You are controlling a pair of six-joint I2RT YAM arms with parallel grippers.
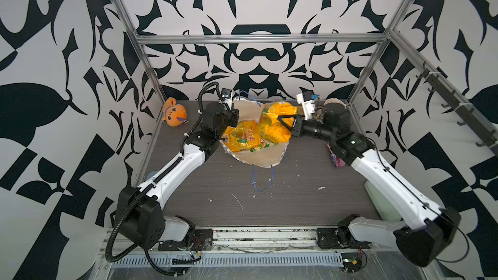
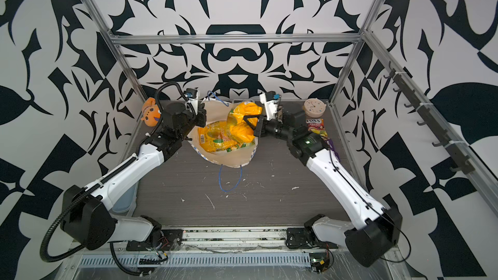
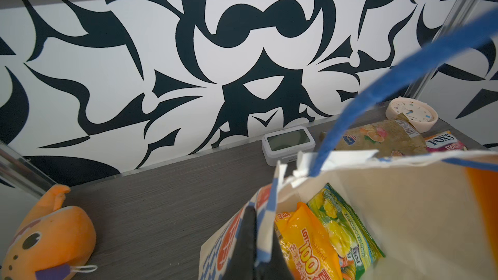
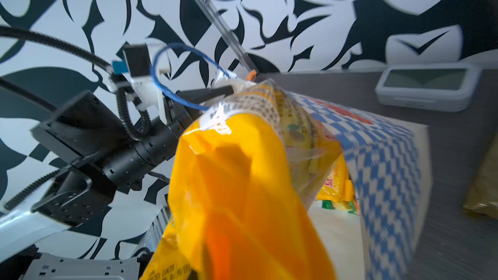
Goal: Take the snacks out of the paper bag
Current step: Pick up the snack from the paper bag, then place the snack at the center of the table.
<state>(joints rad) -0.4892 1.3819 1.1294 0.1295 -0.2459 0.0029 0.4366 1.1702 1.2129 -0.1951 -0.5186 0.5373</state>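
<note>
Paper bag (image 1: 262,158), mouth open, rim pinched in left claw (image 3: 256,227). Orange-yellow packet (image 1: 273,129) at bag mouth, pinched in right claw (image 1: 281,119). Yellow packet (image 3: 304,243) and green packet (image 3: 347,235) inside bag.

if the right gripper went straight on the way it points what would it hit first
Past the orange-yellow plastic packet it holds, the right gripper points across the white paper bag at the left gripper pinching the bag's rim; probably that first, though heights are unclear.
</note>
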